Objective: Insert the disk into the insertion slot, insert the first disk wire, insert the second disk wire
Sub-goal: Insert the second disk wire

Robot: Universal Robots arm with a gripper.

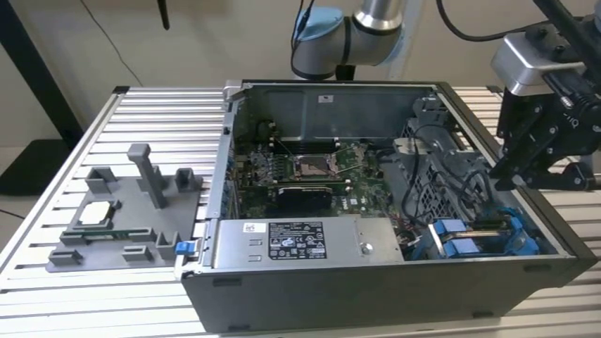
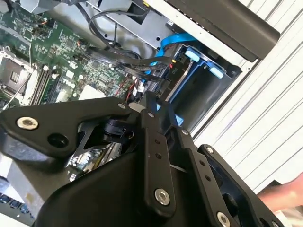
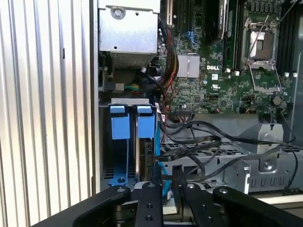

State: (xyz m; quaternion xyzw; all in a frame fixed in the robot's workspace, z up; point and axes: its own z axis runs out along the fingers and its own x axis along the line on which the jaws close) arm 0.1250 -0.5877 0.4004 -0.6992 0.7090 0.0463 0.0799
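Observation:
The insertion slot is a grey metal bay with blue rails at the front corner of the open computer case, on the exterior view's right. The disk sits inside it, and its blue carrier tabs show in the first wrist view while its body is mostly hidden. Black disk wires lie loose over the grey cage beside the bay, their ends near the disk. My gripper hangs above the case's side wall, just over the bay. Its fingers are apart at the tips, with nothing seen between them.
A grey power supply box with a white sticker fills the case's front. The motherboard lies behind it. A grey fixture tray with upright posts stands on the slatted table. What looks like a hand shows beside the case.

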